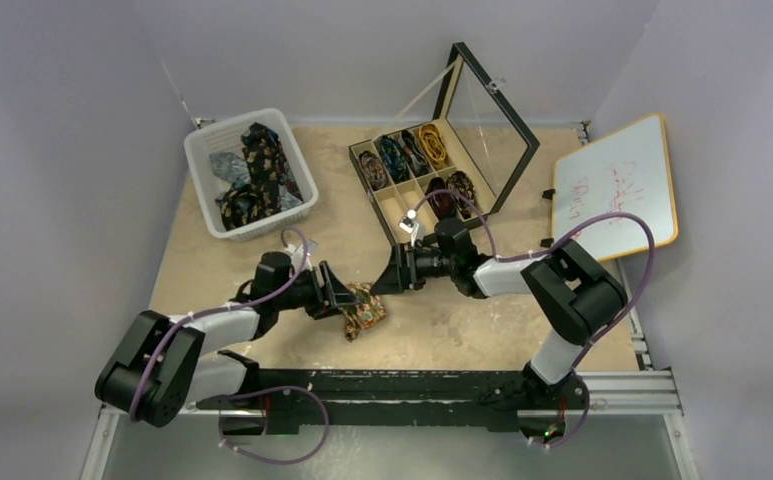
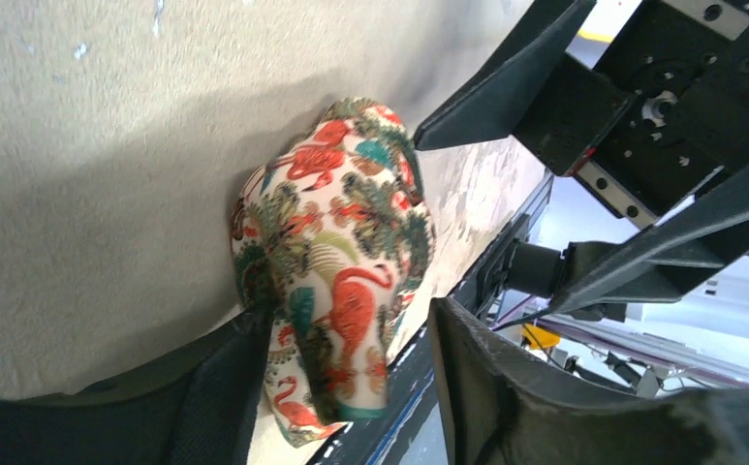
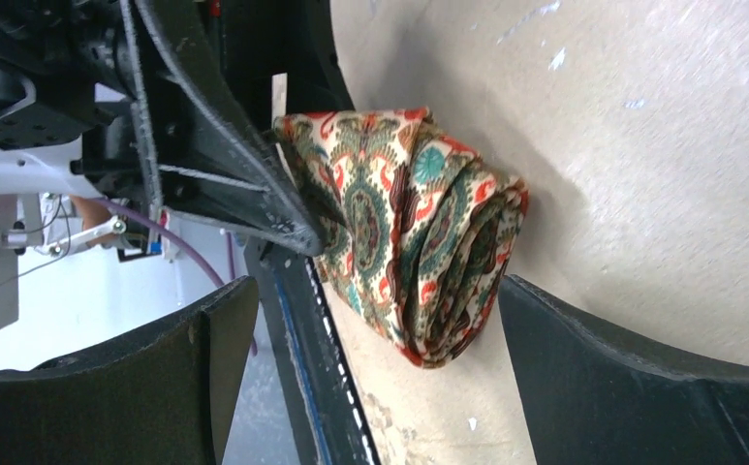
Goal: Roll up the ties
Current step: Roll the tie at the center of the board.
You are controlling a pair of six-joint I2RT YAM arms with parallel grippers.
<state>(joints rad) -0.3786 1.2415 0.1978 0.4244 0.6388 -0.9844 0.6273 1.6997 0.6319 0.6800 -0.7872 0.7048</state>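
From above I see the tan table (image 1: 442, 330) with a whiteboard (image 1: 617, 190) leaning off its right edge. A white basket (image 1: 197, 150) at the back left holds loose ties (image 1: 257, 170). At the back centre a black divided box (image 1: 360, 152) stands with its glass lid (image 1: 522, 135) propped up and coiled ties (image 1: 402, 155) in several compartments.

Both arms reach towards the middle. The left gripper (image 1: 347, 298) and right gripper (image 1: 387, 275) face each other, close together, near the front edge. The rolled tie (image 1: 365, 312) lies on the table right at the left gripper's tip. This view hides how the jaws stand.

The wrist cameras settle it. My left one looks along the roll, a cream fabric with red flamingos and green palms. It sits between my two left fingers (image 2: 225, 387). One finger is against the cloth and the other is clear of it, so the jaws are parted and not clamping. The right gripper's fingers fill the upper right of that view, just beside the roll.

My right camera shows the spiral end of the roll, which the other two views miss. The right fingers (image 3: 593, 368) are spread wide on either side, gripping nothing. The tip of a left finger touches the roll's near side, and the left arm blocks that flank.
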